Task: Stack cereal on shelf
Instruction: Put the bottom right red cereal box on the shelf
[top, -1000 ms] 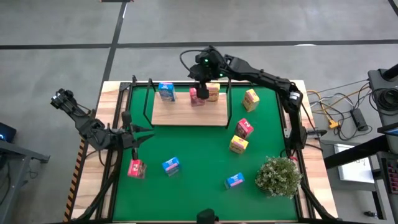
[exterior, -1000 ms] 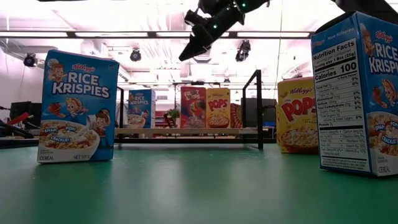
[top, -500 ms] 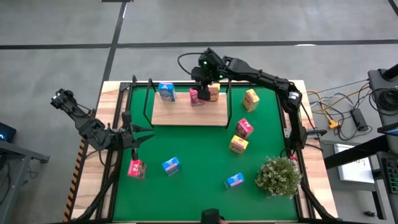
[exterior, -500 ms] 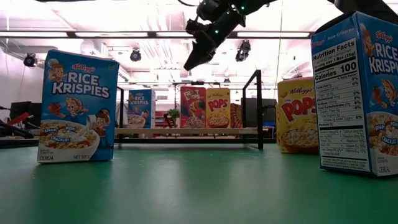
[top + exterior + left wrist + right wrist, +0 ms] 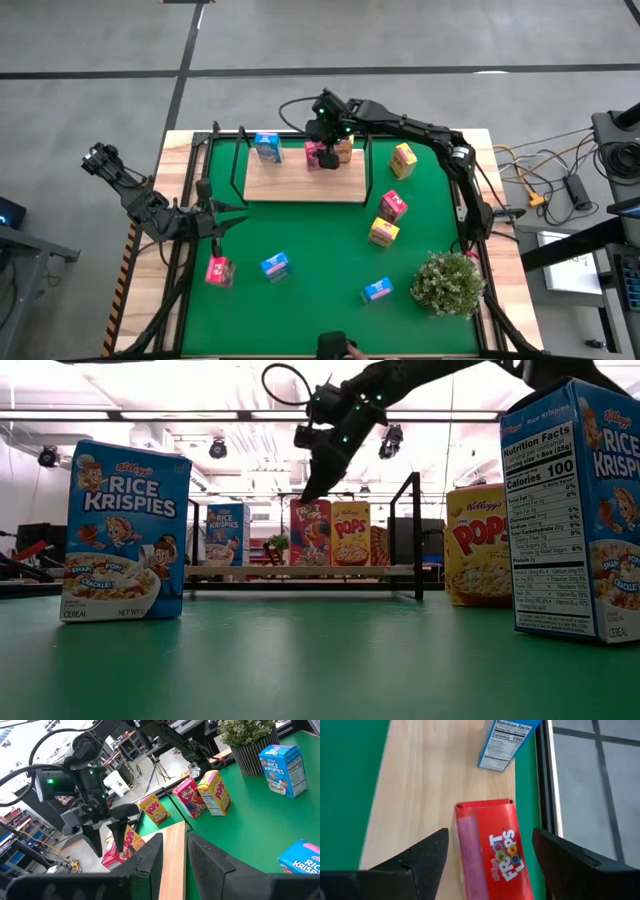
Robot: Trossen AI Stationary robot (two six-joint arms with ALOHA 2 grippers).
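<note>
The shelf [image 5: 300,180], a light-wood board with black posts, stands on the far half of the green mat. On it stand a blue cereal carton [image 5: 267,147], a pink-red one [image 5: 316,158] and a yellow one [image 5: 345,150]. My right gripper [image 5: 322,143] hangs open just over the pink-red carton [image 5: 487,845]. In the right wrist view its fingers [image 5: 420,862] stand on either side of the carton's top without touching it. In the low view its tips [image 5: 308,490] are level with the carton's upper edge [image 5: 311,505]. My left gripper [image 5: 228,215] waits, slightly open, at the mat's left edge.
Six more cartons lie loose on the mat: yellow [image 5: 403,159], pink-red [image 5: 392,206], yellow [image 5: 384,232], blue [image 5: 377,290], blue [image 5: 275,266], pink-red [image 5: 218,270]. A bushy plant [image 5: 448,282] fills the near right corner. Black shelf posts [image 5: 412,530] rise beside the right gripper.
My right gripper has come down from well above the shelf to the top of the pink-red carton, shifting slightly toward the table's near edge. Its fingers now straddle the carton. The cartons have kept their places.
</note>
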